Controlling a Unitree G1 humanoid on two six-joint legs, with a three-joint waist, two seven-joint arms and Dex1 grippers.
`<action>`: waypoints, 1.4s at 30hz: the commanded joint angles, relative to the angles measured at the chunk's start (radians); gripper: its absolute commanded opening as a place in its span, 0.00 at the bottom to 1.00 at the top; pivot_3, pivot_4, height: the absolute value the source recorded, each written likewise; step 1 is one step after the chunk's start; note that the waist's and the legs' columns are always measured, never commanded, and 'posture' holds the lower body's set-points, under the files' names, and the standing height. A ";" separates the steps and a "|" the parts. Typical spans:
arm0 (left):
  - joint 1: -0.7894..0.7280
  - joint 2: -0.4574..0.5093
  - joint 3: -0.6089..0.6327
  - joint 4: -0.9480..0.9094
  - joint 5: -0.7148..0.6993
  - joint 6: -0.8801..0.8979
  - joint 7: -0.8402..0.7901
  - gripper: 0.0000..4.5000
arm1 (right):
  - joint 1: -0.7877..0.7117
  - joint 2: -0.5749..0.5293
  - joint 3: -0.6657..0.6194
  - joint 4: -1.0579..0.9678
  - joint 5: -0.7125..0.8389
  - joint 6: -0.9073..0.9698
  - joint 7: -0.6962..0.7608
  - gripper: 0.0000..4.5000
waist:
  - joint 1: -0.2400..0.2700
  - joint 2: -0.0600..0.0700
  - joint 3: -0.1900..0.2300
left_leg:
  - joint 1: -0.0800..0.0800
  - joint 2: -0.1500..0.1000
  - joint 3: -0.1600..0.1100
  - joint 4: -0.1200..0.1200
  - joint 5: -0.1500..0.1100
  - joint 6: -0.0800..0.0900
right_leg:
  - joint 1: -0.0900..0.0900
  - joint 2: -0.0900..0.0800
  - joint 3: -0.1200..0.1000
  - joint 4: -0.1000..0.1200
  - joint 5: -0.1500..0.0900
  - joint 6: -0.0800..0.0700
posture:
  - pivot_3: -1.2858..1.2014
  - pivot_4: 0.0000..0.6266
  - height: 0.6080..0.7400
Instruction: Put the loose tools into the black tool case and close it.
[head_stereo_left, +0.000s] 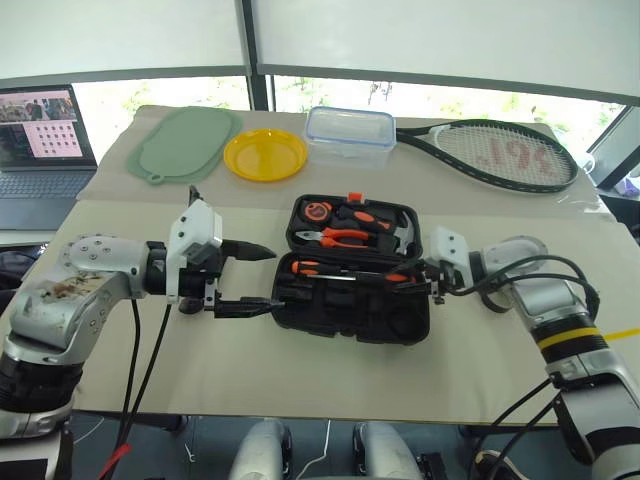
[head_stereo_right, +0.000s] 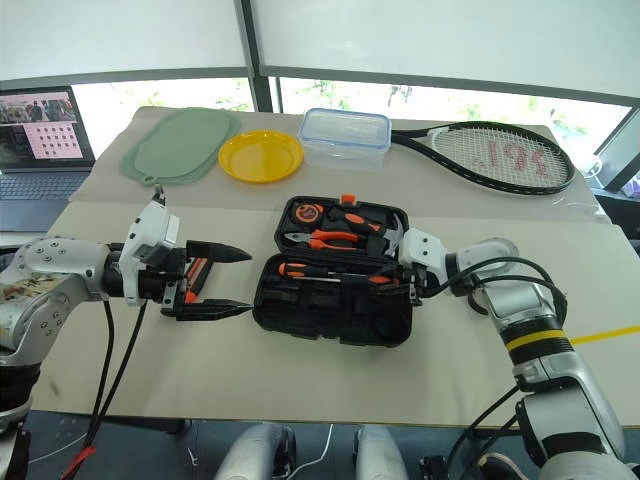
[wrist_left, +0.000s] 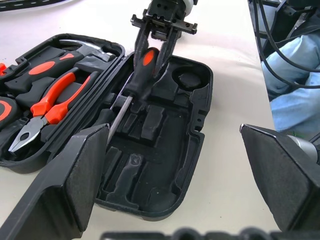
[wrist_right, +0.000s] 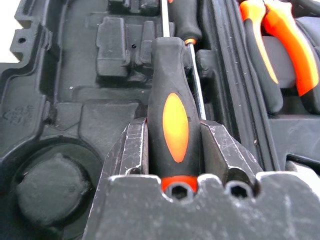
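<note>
The black tool case (head_stereo_left: 352, 270) sits wide open mid-desk (head_stereo_left: 480, 350). Right hand (wrist_left: 154, 55) is clamped on a screwdriver (wrist_right: 175, 125), holding it over the near half's slots. Left hand (head_stereo_left: 250, 278) is spread wide with nothing in it, just beside the case. Pliers (head_stereo_left: 345, 237) already sit in the far half.

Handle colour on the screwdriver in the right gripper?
Black with an orange oval inset on the screwdriver; shows best in the right wrist view.
</note>
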 joint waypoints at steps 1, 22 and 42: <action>-0.030 0.005 0.011 -0.009 -0.004 -0.014 -0.002 1.00 | 0.016 -0.025 -0.032 -0.074 0.011 0.028 0.020 0.24 | 0.000 0.000 0.000 | 0.000 0.000 0.000 0.000 0.000 0.000 | 0.000 0.000 0.000 0.000 0.000 0.000 | 0.52 0.24 0.99; -0.041 0.000 -0.002 -0.002 0.008 -0.024 0.006 1.00 | 0.024 -0.002 -0.099 -0.106 0.058 0.141 -0.004 0.95 | 0.000 0.000 0.000 | 0.000 0.000 0.000 0.000 0.000 0.000 | 0.000 0.000 0.000 0.000 0.000 0.000 | 0.52 0.24 0.99; -0.050 -0.026 -0.018 0.015 0.037 -0.047 0.007 1.00 | -0.005 0.139 -0.025 -0.131 -0.024 0.219 -0.129 0.01 | -0.006 0.000 0.000 | 0.000 0.000 0.000 0.000 0.000 0.000 | 0.000 0.000 0.000 0.000 0.000 0.000 | 0.52 0.24 0.99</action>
